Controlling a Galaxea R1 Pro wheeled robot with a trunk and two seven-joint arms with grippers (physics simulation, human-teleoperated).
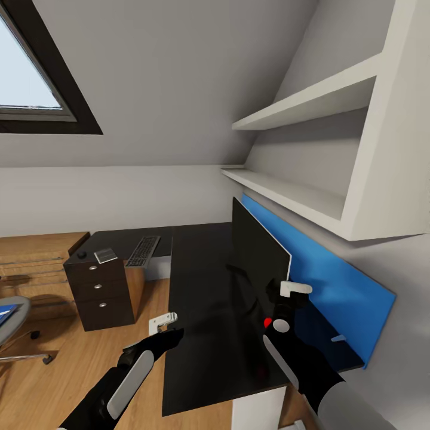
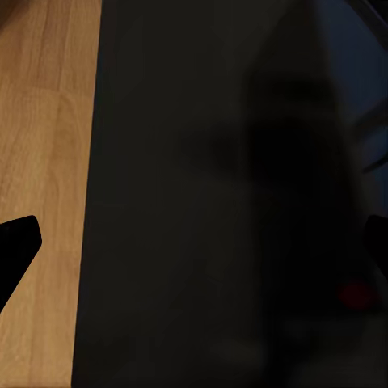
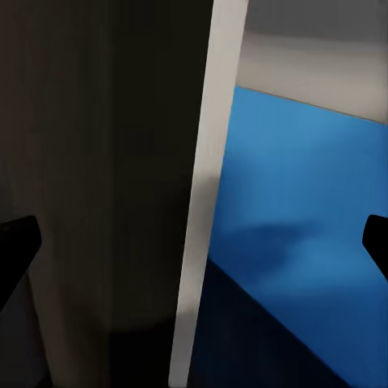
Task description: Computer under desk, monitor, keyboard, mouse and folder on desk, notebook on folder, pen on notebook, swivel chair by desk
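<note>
1. The bedroom: a sloped grey ceiling fills the upper frame, with a dark-framed skylight (image 1: 36, 77) at upper left and white shelves (image 1: 310, 107) at upper right; light wood floor (image 1: 71, 370) at lower left.
2. The table (image 1: 203, 310), glossy black and L-shaped, runs from the centre to the lower middle; its blue back panel (image 1: 334, 280) stands at right, its black drawer unit (image 1: 98, 292) at left centre.
3. The monitor (image 1: 260, 257) stands upright on the table, just in front of the blue panel.
4. The swivel chair (image 1: 12, 322) sits at the left edge, well apart from the table, with the folder (image 1: 5, 312) on its seat.
5. The keyboard (image 1: 143, 251) lies on the table's far wing; the notebook (image 1: 106, 255) lies beside it, on the drawer unit.
6. The right gripper (image 1: 292, 292), spread open and empty, straddles the monitor's near edge; the left gripper (image 1: 164, 322), released and empty, hovers at the table's left edge.
</note>
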